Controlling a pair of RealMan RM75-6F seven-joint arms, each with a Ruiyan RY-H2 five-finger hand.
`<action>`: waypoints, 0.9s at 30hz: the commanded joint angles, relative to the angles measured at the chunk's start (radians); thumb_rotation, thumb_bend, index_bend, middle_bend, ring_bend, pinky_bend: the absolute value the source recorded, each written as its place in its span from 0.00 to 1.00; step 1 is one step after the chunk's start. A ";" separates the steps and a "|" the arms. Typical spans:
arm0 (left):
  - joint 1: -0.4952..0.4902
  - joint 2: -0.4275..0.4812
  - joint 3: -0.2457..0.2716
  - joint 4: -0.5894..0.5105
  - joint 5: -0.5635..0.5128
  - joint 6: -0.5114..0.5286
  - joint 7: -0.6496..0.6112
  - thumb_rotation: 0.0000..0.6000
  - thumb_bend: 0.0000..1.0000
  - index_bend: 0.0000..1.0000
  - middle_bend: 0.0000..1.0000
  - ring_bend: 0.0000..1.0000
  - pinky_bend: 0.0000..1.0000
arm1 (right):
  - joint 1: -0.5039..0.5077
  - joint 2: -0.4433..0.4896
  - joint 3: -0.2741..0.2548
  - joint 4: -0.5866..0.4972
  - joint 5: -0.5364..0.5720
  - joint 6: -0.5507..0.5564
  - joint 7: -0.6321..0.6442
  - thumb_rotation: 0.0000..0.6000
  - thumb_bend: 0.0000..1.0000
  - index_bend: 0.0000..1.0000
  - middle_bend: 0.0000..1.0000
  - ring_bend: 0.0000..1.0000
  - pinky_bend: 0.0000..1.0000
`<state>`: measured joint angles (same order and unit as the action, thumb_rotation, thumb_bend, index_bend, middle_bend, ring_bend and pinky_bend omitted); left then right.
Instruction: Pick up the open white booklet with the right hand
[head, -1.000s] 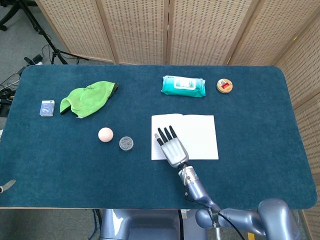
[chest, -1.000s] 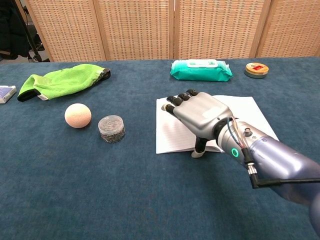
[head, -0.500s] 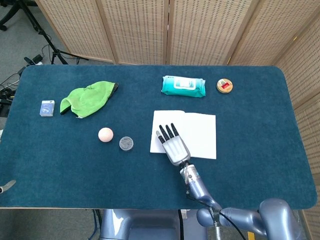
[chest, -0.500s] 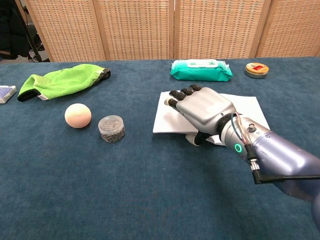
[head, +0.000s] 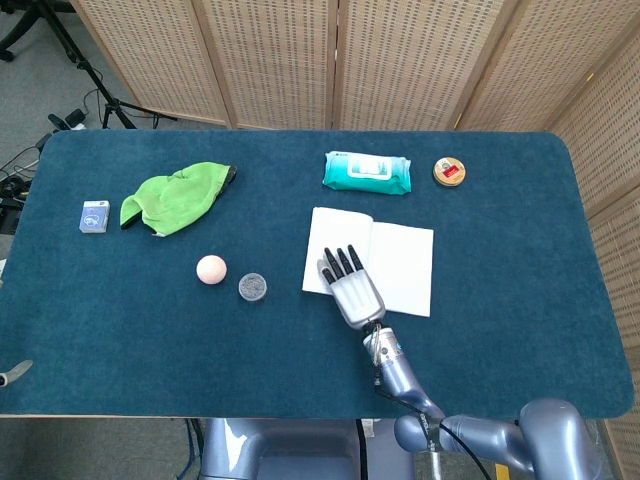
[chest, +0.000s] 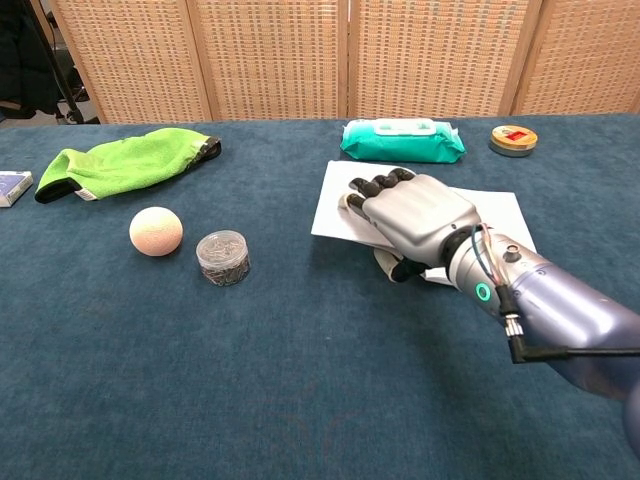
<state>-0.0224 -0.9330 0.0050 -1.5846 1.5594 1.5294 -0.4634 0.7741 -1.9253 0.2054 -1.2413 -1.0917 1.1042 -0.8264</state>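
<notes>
Blue-carpeted table: fills most of both views.
Open white booklet: centre of the head view, slightly right; its near left edge is raised off the table.
Right hand: at the booklet's near left corner, fingers flat on top of the page, thumb tucked under the edge, pinching it.
Green cloth: upper left.
Wipes pack: upper centre, beyond the booklet.
Pink ball: left of centre, just beside a small clear jar.
Round tin: upper right.
</notes>
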 joint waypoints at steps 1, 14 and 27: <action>0.000 0.000 0.000 0.000 0.001 0.000 -0.001 1.00 0.00 0.00 0.00 0.00 0.00 | -0.028 0.008 0.026 -0.012 0.000 0.023 0.094 1.00 0.67 0.08 0.01 0.00 0.00; 0.018 -0.007 0.016 -0.003 0.043 0.044 0.009 1.00 0.00 0.00 0.00 0.00 0.00 | -0.222 0.109 0.098 -0.065 0.081 0.038 0.609 1.00 0.78 0.08 0.00 0.00 0.00; 0.045 -0.017 0.028 0.024 0.072 0.101 -0.021 1.00 0.00 0.00 0.00 0.00 0.00 | -0.289 0.173 0.172 0.008 0.256 0.017 0.670 1.00 0.08 0.00 0.00 0.00 0.00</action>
<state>0.0222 -0.9496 0.0329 -1.5617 1.6306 1.6294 -0.4837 0.4934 -1.7562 0.3537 -1.2642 -0.8858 1.1094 -0.1116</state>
